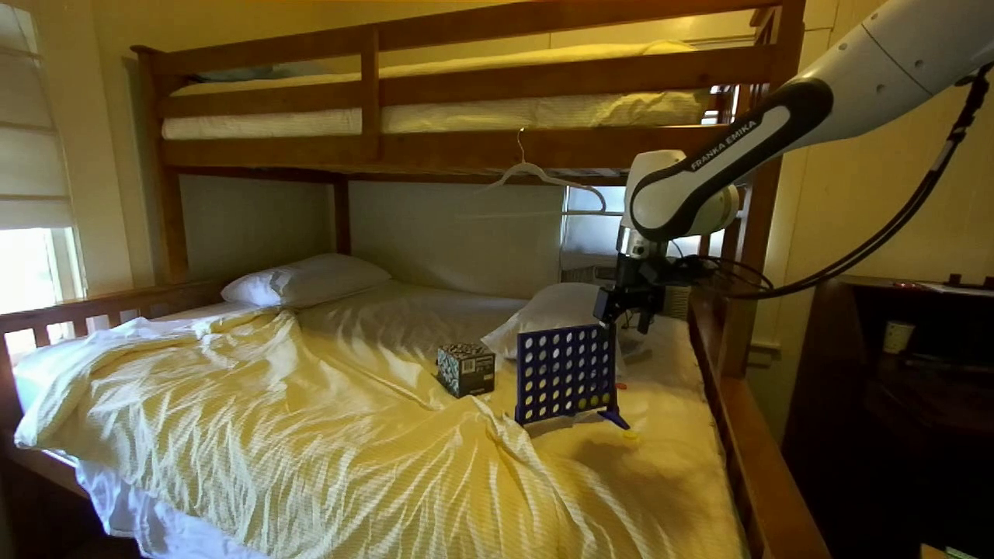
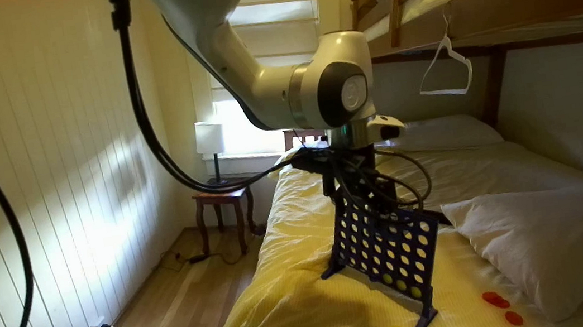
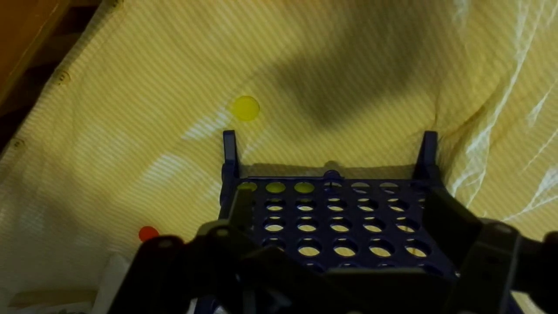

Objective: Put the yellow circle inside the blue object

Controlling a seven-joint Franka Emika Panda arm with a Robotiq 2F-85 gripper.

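The big arm point(image 1: 862, 66) is white with some black parts. In both exterior views it comes in from up high and slopes down. Then it bends at the wrist point(image 1: 675, 202), so the black pincer point(image 1: 625, 317) under it points down. In the wrist view its two dark fingers point(image 3: 449, 224) are spread wide, one on each side, with a big gap between.
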